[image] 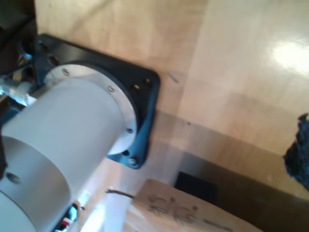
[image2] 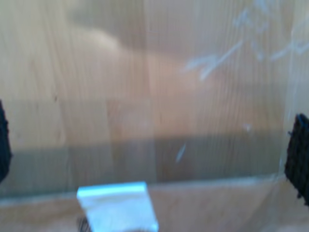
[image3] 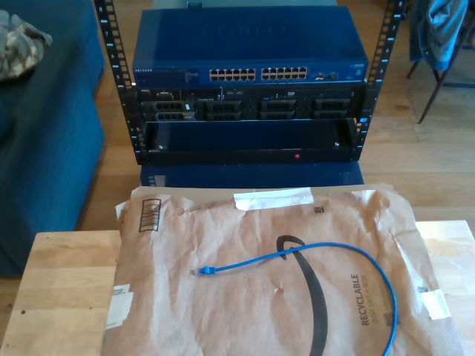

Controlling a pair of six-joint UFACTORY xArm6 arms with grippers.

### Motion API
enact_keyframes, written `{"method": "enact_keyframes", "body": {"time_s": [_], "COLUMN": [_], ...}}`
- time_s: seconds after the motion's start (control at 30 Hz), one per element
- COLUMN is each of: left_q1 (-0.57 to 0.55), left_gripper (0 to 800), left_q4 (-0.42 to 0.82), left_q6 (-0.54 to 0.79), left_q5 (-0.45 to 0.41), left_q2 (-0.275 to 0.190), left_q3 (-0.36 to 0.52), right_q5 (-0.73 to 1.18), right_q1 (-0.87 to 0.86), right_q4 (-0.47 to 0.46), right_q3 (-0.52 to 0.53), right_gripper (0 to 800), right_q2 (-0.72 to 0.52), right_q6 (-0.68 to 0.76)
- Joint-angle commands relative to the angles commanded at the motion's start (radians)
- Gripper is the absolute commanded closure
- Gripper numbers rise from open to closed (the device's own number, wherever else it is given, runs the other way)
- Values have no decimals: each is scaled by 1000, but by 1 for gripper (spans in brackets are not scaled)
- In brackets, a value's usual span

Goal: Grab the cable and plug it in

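Observation:
The bright blue cable (image3: 326, 256) lies in an arc on brown packing paper (image3: 223, 319) in the exterior view. One small plug (image3: 205, 271) rests near the paper's middle, and the other end runs off the lower edge. Behind the table, a blue network switch (image3: 252, 70) with two rows of ports sits in a rack. My first gripper (image: 154, 154) is open: dark fingertips (image: 299, 154) show at the picture's edges over wood, with nothing between them. My second gripper (image2: 152, 150) is open as well, its dark fingertips (image2: 298, 154) wide apart above bare wood.
The wooden table (image3: 59, 282) carries the paper. A white arm base (image: 63, 145) on a black mounting plate (image: 142, 96) is bolted to the wood near my first gripper. White tape (image2: 118, 208) lies on the paper's edge. A dark blue sofa (image3: 44, 133) stands at the exterior view's left.

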Motion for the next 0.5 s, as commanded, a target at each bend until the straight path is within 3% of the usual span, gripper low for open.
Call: {"method": "enact_keyframes", "body": {"time_s": [0.2,0.33,0.5], "left_q1": [-110,-170,-190], "left_gripper": [0,0,0], "left_q4": [-9,-80,-190], "left_q6": [-80,-109,-109], "left_q5": [-2,2,9], "left_q2": [3,9,38], "left_q3": [-15,-46,-86], "right_q5": [38,38,38], "right_q1": [236,368,431], "right_q4": [2,25,227], "right_q3": [-40,-80,-140], "right_gripper": [4,4,4], "right_q2": [0,44,103], "right_q6": [221,318,336]}}
